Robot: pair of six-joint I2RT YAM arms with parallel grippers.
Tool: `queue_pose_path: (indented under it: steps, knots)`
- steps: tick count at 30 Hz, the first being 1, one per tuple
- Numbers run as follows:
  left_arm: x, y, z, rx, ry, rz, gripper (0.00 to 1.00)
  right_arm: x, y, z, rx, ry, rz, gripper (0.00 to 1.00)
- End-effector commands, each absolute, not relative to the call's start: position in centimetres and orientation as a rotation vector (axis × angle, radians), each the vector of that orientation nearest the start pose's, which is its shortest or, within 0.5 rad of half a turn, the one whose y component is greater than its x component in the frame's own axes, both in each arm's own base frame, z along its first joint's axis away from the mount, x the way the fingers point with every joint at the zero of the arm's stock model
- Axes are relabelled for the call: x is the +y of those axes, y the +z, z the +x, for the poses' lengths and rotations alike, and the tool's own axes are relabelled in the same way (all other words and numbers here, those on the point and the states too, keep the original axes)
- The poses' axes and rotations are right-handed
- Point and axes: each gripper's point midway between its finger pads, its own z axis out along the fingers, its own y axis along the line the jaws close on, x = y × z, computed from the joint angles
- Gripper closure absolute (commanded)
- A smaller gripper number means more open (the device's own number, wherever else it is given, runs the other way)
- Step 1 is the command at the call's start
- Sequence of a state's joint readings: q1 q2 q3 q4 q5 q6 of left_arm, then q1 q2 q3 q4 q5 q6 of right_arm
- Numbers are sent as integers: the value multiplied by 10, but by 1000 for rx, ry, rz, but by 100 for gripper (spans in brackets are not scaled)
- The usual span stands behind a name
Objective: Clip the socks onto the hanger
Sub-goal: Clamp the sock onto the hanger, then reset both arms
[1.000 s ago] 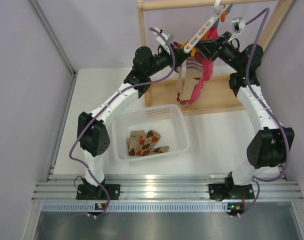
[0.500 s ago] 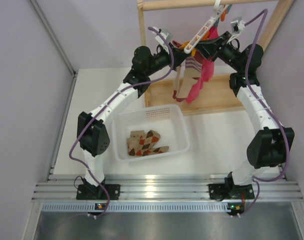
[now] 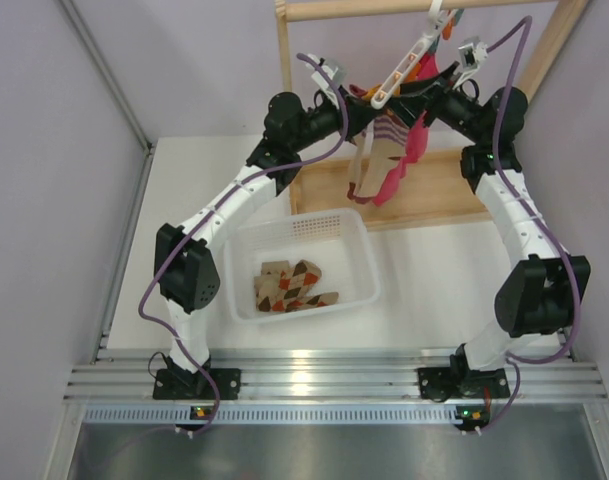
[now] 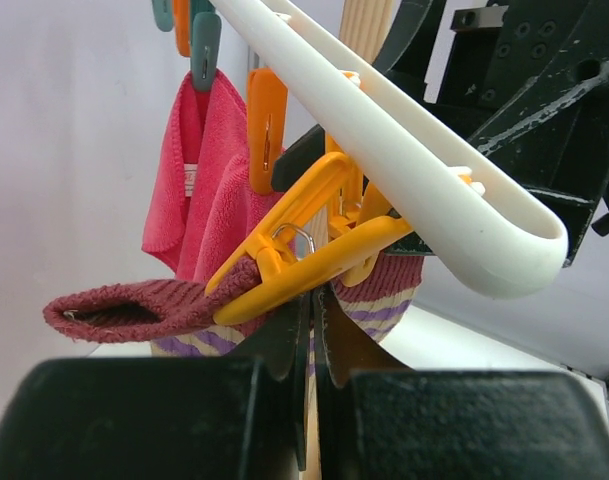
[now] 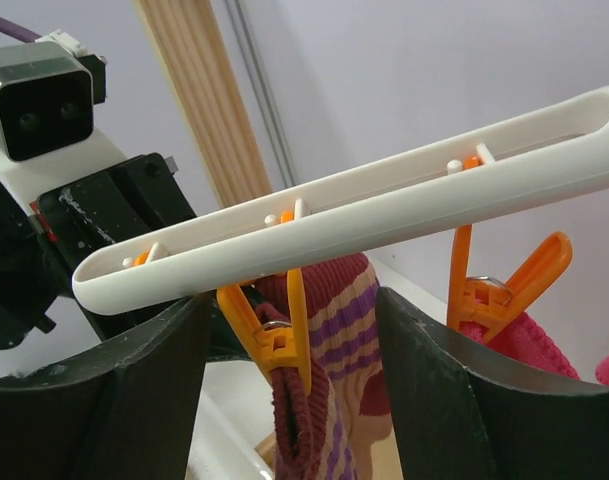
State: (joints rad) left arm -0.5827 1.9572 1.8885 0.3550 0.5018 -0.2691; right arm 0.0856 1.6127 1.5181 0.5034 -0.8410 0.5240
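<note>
The white hanger [image 3: 409,58] hangs tilted from the wooden rack. A striped sock [image 5: 356,325] with a maroon cuff hangs below its bar [image 5: 384,220], and an orange clip [image 5: 281,335] is clamped on the cuff. My right gripper [image 5: 292,300] is open, one finger on each side of that clip and sock, touching neither. My left gripper [image 4: 312,315] is shut on the striped sock [image 4: 134,310] just under the clip [image 4: 304,250]. Several argyle socks [image 3: 294,285] lie in the basket.
A pink cloth [image 3: 416,145] hangs from the neighbouring clips on the hanger. The wooden rack's post [image 3: 284,60] and base board [image 3: 434,195] stand behind the white basket [image 3: 244,240]. Both arms meet high up at the hanger's lower end.
My right gripper has opened off the orange clip, which now grips the sock's cuff. The left gripper stays shut on the sock, and the hanging sock has shifted slightly left.
</note>
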Motion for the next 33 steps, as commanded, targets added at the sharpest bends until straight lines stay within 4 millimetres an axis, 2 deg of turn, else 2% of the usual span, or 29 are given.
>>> queue_pose_path:
  steps: [1,3,4,6,7,9,10,12,14,15,16,17,19,20,21,22,23,25,26,27,28,29,30,31,32,33]
  knots:
    - [-394,475,413,1098,-1070,697,95,176,472,416,1233,974,-561,35]
    - [-393,471,403,1095,-1078,737,86,172,467,411,1270,974,-563,34]
    - [-391,476,394,1083,-1081,750,73,170,468,403,1288,971,-565,34]
    - [-390,466,387,1104,-1075,777,63,162,475,394,1294,941,-553,34]
    - [-387,471,381,1098,-1067,787,57,159,470,392,1336,942,-534,34]
    - [-386,458,375,1146,-1074,803,52,151,478,384,1337,884,-545,34]
    - [-383,461,368,1143,-1073,812,49,148,471,382,1384,881,-529,34]
    - [-380,451,365,1179,-1064,818,44,144,476,372,1385,837,-533,33]
    - [-374,452,358,1188,-1056,819,44,140,473,368,1406,793,-535,32]
    - [-372,449,359,1211,-1054,803,42,139,478,362,1398,776,-535,32]
    - [-370,446,355,1253,-1063,794,39,137,475,362,1417,765,-526,30]
    - [-369,449,353,1268,-1069,793,24,137,475,360,1423,763,-526,29]
    - [-363,447,353,1334,-1053,774,6,134,471,355,1446,744,-525,26]
    - [-359,427,353,1452,-1042,765,2,133,467,354,1461,730,-523,25]
    - [-352,432,354,1468,-1015,769,2,128,463,355,1477,689,-511,23]
    - [-346,428,355,1509,-988,761,2,126,450,352,1538,691,-494,16]
    - [-335,408,353,1633,-964,756,2,125,442,349,1567,686,-500,12]
    - [-313,403,355,1702,-897,737,2,120,419,341,1636,650,-507,5]
    - [-294,385,359,1797,-823,709,2,117,398,340,1686,640,-496,2]
    - [-279,381,358,1833,-767,682,2,112,392,334,1686,585,-517,0]
    - [-268,372,360,1871,-713,655,2,110,379,330,1718,569,-520,0]
    - [-245,353,370,1932,-595,603,2,107,369,326,1735,550,-526,0]
    - [-229,351,364,1953,-545,574,2,102,351,320,1761,512,-534,0]
    - [-218,344,362,1975,-505,554,2,100,341,315,1775,498,-543,0]
    - [-199,319,363,2038,-404,523,2,98,321,311,1812,493,-541,0]
    - [-187,320,353,2034,-371,512,2,94,319,305,1809,465,-535,0]
